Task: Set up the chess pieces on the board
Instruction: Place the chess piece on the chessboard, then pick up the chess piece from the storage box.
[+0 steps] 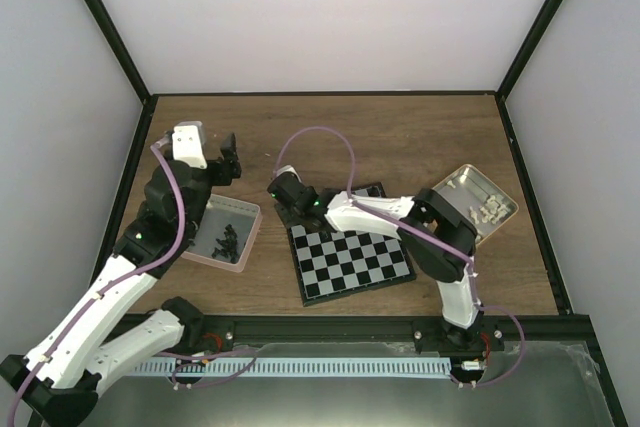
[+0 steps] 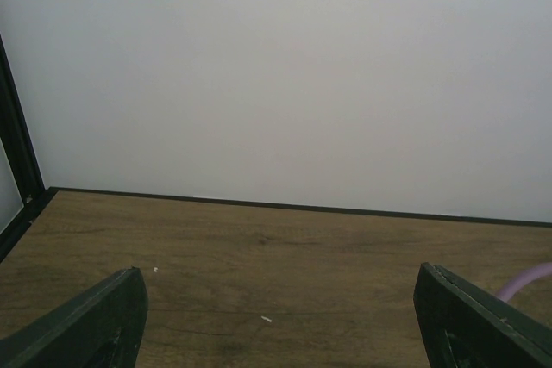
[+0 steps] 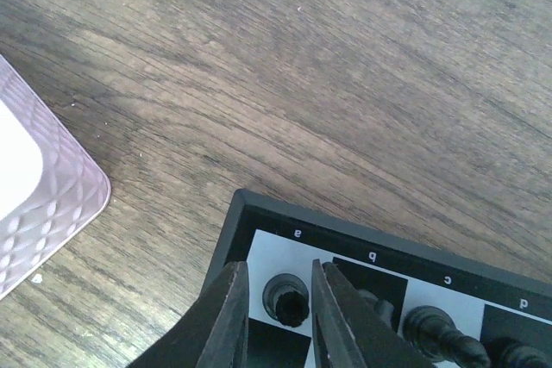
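Placing step: right tool straddles a black piece on the corner square of the board. Its fingers are narrowly apart, not clamped. Next I lift straight up, clear of its neighbours. Left tool is wide apart and empty. Only the top view shows the black pieces waiting in the pink tray; the arm hides this corner there.

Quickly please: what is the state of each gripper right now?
Left gripper: wide open, holding nothing.
Right gripper: narrowly open around a black piece standing on the board corner; a gap shows, so apparently not gripping.
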Robot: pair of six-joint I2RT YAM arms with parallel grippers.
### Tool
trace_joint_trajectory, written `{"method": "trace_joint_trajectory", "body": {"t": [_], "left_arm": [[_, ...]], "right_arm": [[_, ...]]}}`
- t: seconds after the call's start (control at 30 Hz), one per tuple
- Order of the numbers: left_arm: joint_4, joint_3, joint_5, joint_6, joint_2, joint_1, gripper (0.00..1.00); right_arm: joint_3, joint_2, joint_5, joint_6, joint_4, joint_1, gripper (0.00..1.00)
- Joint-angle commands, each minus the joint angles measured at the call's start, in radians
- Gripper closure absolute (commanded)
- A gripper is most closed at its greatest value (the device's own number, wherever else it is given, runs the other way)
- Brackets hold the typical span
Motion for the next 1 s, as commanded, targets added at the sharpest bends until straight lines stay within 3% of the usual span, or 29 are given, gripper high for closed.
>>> {"method": "trace_joint_trajectory", "body": {"t": [0.0,0.23,0.4,0.57,0.7,0.8,0.97], "left_arm": [[-0.012,-0.001,-0.016,-0.025,0.001,0.002,0.14],[-0.248,-0.066,-0.055,-0.324,0.072,0.004,0.15],[-0.405,-0.121,0.022,-0.501,0.156,0.043,0.28],[-0.420,-0.188,0.177,-0.546,0.238,0.155,0.36],[-0.409,-0.211,0.294,-0.545,0.337,0.235,0.36],[-0.395,-0.221,0.325,-0.536,0.415,0.258,0.37],[-0.332,-0.236,0.405,-0.488,0.499,0.275,0.50]], "right_arm": [[-0.021,-0.068,-0.002,0.029,0.037,-0.013,0.76],[-0.121,-0.242,0.007,0.149,0.101,-0.034,0.69],[-0.189,-0.348,0.016,0.198,0.098,-0.047,0.67],[-0.231,-0.416,0.018,0.222,0.080,-0.053,0.67],[-0.266,-0.455,0.018,0.236,0.079,-0.056,0.67],[-0.283,-0.473,0.020,0.242,0.081,-0.055,0.66],[-0.299,-0.486,0.020,0.244,0.080,-0.056,0.67]]}}
